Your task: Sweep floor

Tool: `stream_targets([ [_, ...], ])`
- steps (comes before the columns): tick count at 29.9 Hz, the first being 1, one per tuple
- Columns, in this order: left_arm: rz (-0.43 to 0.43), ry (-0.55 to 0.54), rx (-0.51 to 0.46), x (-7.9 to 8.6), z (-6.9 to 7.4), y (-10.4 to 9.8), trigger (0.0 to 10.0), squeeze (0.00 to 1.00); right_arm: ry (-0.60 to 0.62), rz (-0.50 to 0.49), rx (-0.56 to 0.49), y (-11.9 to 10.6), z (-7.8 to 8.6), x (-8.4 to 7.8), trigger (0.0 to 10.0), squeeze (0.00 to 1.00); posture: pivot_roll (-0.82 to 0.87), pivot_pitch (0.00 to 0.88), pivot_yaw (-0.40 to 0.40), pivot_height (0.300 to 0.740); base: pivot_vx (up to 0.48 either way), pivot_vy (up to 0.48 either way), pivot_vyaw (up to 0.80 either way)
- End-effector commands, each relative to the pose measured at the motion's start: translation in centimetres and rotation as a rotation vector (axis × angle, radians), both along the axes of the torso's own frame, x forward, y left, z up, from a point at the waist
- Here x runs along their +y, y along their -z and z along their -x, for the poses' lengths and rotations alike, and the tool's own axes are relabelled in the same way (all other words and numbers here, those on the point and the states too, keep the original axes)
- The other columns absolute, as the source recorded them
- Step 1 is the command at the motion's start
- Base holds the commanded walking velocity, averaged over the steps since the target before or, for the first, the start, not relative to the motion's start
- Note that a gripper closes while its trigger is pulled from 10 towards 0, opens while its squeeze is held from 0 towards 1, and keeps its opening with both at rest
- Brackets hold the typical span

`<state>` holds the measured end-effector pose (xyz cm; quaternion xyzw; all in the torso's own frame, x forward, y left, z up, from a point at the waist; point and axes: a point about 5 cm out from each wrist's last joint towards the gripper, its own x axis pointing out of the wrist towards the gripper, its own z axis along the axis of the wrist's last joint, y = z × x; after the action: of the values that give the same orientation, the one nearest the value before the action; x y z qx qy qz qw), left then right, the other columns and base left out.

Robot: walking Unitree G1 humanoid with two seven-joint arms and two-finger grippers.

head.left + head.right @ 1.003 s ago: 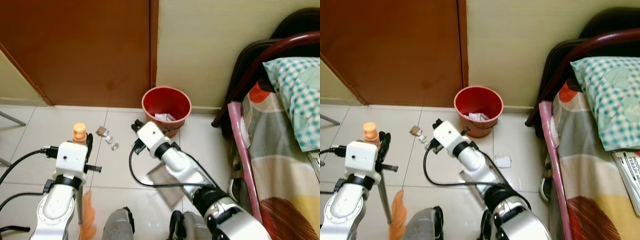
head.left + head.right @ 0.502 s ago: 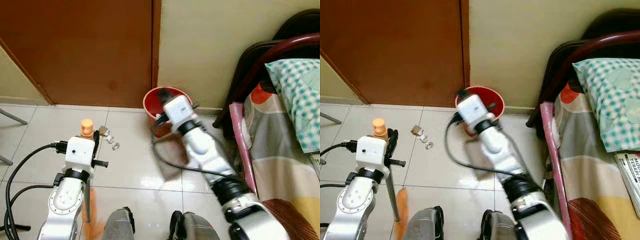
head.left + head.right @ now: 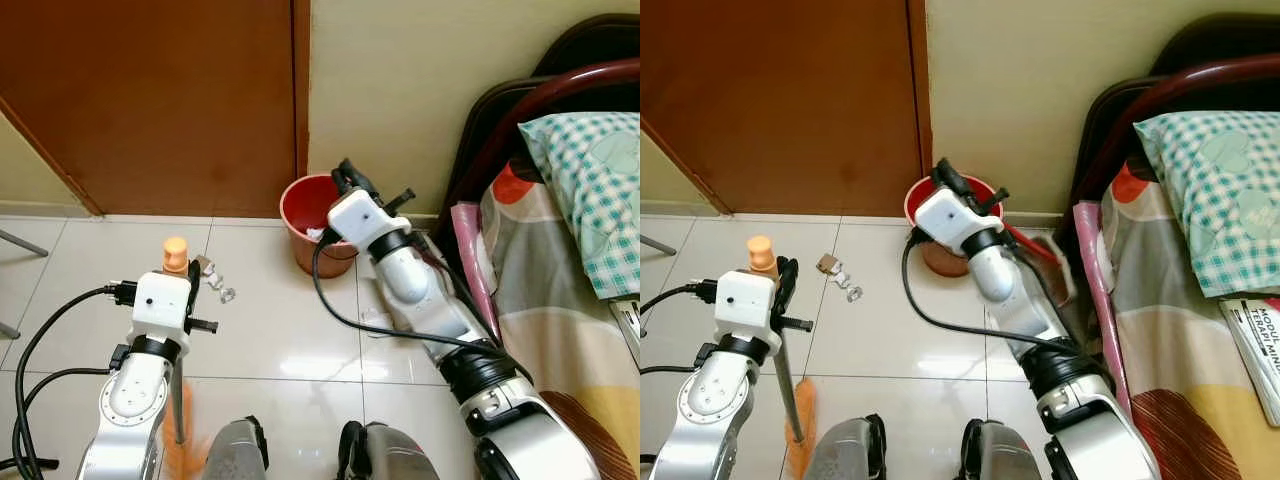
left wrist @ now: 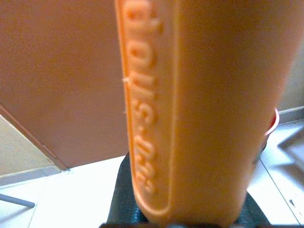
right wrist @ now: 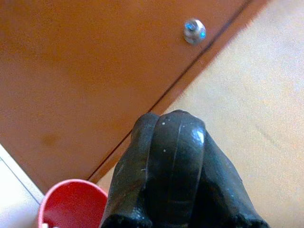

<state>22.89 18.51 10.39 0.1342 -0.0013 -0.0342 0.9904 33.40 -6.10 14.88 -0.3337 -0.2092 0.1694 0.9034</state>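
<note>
The right arm hides part of the red bin (image 3: 305,210) (litter (image 3: 215,282) indistinct).

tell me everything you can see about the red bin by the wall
The red bin is a round, plastic-looking bucket, open at the top, standing upright on the pale tiled floor against the cream wall, just right of the brown door. A few white scraps lie inside. The right pincer is raised beside its far rim, fingers together, and that arm's wrist block covers the bin's right side. They do not touch.
</note>
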Motion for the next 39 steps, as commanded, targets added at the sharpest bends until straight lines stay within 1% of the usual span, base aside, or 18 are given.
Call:
stream_targets([
  [1, -0.020, -0.007, -0.037, 0.3, 0.6, -0.7, 10.0, 0.00, -0.023, 0.062, -0.047, 0.2, 0.2, 0.9, 10.0, 0.00, 0.19, 0.183, -0.026, 0.740, 0.000, 0.000, 0.00],
  [4, -0.032, -0.005, -0.022, 0.6, 1.3, -0.8, 10.0, 0.00, -0.035, 0.123, -0.048, 1.5, 0.5, 1.8, 10.0, 0.00, 0.21, 0.199, -0.016, 0.740, 0.000, 0.000, 0.00],
  [5, -0.043, -0.006, -0.011, 0.9, 1.9, -0.8, 10.0, 0.00, -0.047, 0.165, -0.039, 2.5, 0.8, 2.5, 10.0, 0.00, 0.24, 0.215, -0.009, 0.740, 0.000, 0.000, 0.00],
  [6, -0.043, -0.006, -0.011, 0.9, 1.9, -0.8, 10.0, 0.00, -0.047, 0.165, -0.039, 2.5, 0.8, 2.5, 10.0, 0.00, 0.24, 0.215, -0.009, 0.740, 0.000, 0.000, 0.00],
  [7, -0.054, -0.011, -0.002, 1.3, 2.5, -1.0, 10.0, 0.00, -0.057, 0.189, -0.033, 3.4, 1.2, 3.2, 10.0, 0.00, 0.26, 0.230, -0.004, 0.740, 0.000, 0.000, 0.00],
  [11, -0.075, -0.023, 0.013, 2.0, 3.5, -1.4, 10.0, 0.00, -0.078, 0.239, -0.027, 5.1, 2.0, 4.4, 10.0, 0.00, 0.30, 0.261, 0.007, 0.740, 0.000, 0.000, 0.00],
  [13, -0.085, -0.031, 0.020, 2.3, 4.1, -1.7, 10.0, 0.00, -0.099, 0.310, -0.009, 6.5, 2.5, 5.3, 10.0, 0.00, 0.32, 0.283, 0.013, 0.740, 0.000, 0.000, 0.00],
  [17, -0.094, -0.038, 0.027, 2.5, 4.7, -2.0, 10.0, 0.00, -0.111, 0.367, 0.038, 8.0, 3.1, 5.9, 10.0, 0.00, 0.34, 0.295, 0.014, 0.740, 0.000, 0.000, 0.00],
  [19, -0.098, -0.044, 0.035, 2.5, 5.4, -2.1, 10.0, 0.00, -0.124, 0.363, 0.077, 8.6, 3.6, 6.5, 10.0, 0.00, 0.35, 0.307, 0.012, 0.740, 0.000, 0.000, 0.00],
  [22, -0.098, -0.047, 0.041, 2.5, 5.6, -2.2, 10.0, 0.00, -0.138, 0.357, 0.094, 8.7, 3.8, 7.0, 10.0, 0.00, 0.35, 0.309, 0.010, 0.740, 0.000, 0.000, 0.00],
  [24, -0.093, -0.047, 0.044, 2.3, 5.5, -2.3, 10.0, 0.00, -0.182, 0.324, 0.140, 8.9, 4.4, 8.3, 10.0, 0.00, 0.34, 0.314, 0.007, 0.740, 0.000, 0.000, 0.00],
  [25, -0.093, -0.047, 0.044, 2.3, 5.5, -2.3, 10.0, 0.00, -0.182, 0.324, 0.140, 8.9, 4.4, 8.3, 10.0, 0.00, 0.34, 0.314, 0.007, 0.740, 0.000, 0.000, 0.00],
  [26, -0.087, -0.045, 0.041, 2.1, 5.4, -2.3, 10.0, 0.00, -0.210, 0.299, 0.172, 9.0, 4.9, 9.0, 10.0, 0.00, 0.34, 0.316, 0.004, 0.740, 0.000, 0.000, 0.00],
  [28, -0.082, -0.043, 0.036, 2.0, 5.2, -2.4, 10.0, 0.00, -0.221, 0.254, 0.209, 9.1, 5.3, 9.6, 10.0, 0.00, 0.33, 0.315, 0.001, 0.740, 0.000, 0.000, 0.00],
  [34, -0.075, -0.042, 0.034, 1.8, 4.8, -2.2, 10.0, 0.00, -0.242, 0.014, 0.322, 8.4, 5.9, 10.7, 10.0, 0.00, 0.31, 0.307, -0.012, 0.740, 0.000, 0.000, 0.00],
  [35, -0.073, -0.043, 0.033, 1.8, 4.7, -2.2, 10.0, 0.00, -0.240, -0.043, 0.338, 8.1, 5.8, 10.8, 10.0, 0.00, 0.31, 0.303, -0.016, 0.740, 0.000, 0.000, 0.00],
  [36, -0.069, -0.046, 0.029, 1.7, 4.4, -2.1, 10.0, 0.00, -0.241, -0.156, 0.366, 7.4, 5.6, 10.9, 10.0, 0.00, 0.30, 0.296, -0.023, 0.740, 0.000, 0.000, 0.00],
  [39, -0.064, -0.051, 0.022, 1.6, 4.0, -2.0, 10.0, 0.00, -0.248, -0.224, 0.357, 6.7, 5.3, 10.7, 10.0, 0.00, 0.28, 0.284, -0.034, 0.740, 0.000, 0.000, 0.00],
])
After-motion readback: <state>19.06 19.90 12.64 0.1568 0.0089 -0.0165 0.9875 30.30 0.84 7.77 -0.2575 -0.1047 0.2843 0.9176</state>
